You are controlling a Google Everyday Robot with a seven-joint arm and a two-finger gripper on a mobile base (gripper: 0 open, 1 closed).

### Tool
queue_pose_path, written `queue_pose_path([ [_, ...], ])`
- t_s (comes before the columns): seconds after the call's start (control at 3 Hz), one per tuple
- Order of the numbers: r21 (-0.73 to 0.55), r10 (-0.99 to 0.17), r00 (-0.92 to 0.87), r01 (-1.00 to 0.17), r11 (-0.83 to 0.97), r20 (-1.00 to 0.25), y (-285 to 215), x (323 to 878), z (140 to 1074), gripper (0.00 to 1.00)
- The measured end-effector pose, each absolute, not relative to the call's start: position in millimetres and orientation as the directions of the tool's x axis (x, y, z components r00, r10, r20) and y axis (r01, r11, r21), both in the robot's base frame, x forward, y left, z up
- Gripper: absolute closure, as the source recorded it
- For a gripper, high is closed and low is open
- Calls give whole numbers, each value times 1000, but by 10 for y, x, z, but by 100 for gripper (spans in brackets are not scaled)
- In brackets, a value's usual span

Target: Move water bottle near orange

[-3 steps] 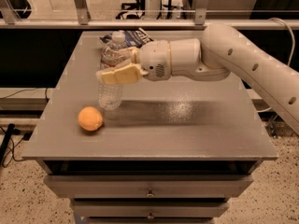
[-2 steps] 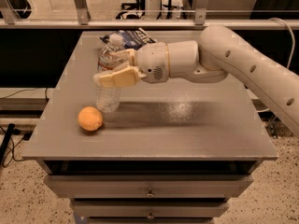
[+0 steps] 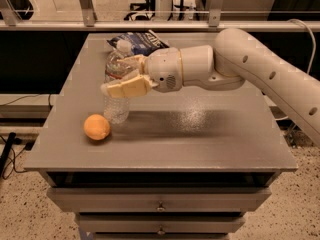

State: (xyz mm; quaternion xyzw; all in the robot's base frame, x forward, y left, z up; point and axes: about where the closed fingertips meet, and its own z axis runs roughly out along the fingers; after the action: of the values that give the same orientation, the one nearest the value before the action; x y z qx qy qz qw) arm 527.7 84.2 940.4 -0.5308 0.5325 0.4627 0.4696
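Note:
The water bottle [image 3: 116, 104] is clear and ribbed, with a white cap and a white-and-red label. It stands upright at the left of the grey table [image 3: 200, 139]. My gripper [image 3: 116, 77] reaches in from the right and is opening around the bottle's upper half, with one cream finger [image 3: 125, 88] across its front and the other behind it. The orange [image 3: 96, 127] lies on the table just in front and left of the bottle's base, a small gap away.
A dark blue snack bag [image 3: 142, 40] lies at the table's back edge behind the bottle. My white arm [image 3: 260, 69] spans the right side above the table. Drawers [image 3: 160, 204] sit below the front edge, and a metal rail [image 3: 160, 24] runs behind.
My gripper has moved the bottle slightly forward and left, closer to the orange. The orange and the snack bag have not moved.

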Motion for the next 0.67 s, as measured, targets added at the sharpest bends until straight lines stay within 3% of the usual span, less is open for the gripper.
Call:
queue_pose_path([
  [0.33,-10,-136,10,-1000,-2,-991,837,5259,9375,15],
  [0.67,-8,-142,10,-1000,-11,-990,840,5238,9346,0],
])
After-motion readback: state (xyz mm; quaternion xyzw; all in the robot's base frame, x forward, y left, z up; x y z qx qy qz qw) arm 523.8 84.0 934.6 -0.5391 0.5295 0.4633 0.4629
